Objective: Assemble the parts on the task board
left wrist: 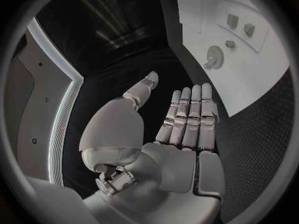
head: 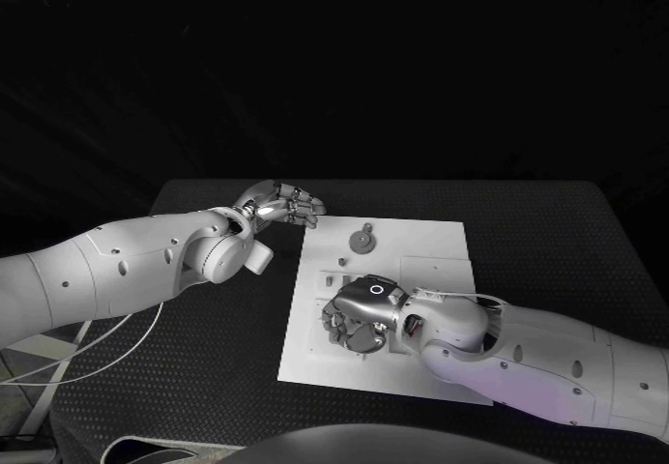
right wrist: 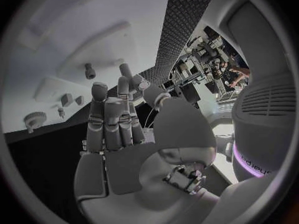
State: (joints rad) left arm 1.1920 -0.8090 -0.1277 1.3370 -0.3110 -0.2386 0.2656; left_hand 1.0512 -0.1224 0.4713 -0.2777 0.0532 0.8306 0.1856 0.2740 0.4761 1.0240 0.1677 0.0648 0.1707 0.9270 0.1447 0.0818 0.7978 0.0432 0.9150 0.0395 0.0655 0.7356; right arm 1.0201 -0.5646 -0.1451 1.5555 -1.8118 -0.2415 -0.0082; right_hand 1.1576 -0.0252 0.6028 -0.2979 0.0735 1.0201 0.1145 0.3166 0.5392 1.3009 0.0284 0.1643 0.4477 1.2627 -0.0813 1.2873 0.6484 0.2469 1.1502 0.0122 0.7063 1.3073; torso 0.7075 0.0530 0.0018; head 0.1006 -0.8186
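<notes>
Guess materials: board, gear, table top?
Board: looks like matte white plastic, flat and glare-free, though painted metal is possible. Gear: grey, dull, probably moulded plastic. Table: black with a fine dotted weave, likely a rubber or fabric mat.

Black table [head: 558, 232], dark top with a fine dotted or woven texture; same textured surface visible in left wrist view [left wrist: 255, 134] and right wrist view [right wrist: 184, 15]. Thin white cable [head: 119, 338] loops over the near-left part of the table, curving off toward the table's left edge. Dark backdrop [head: 334, 87] behind the far edge of the table.
</notes>
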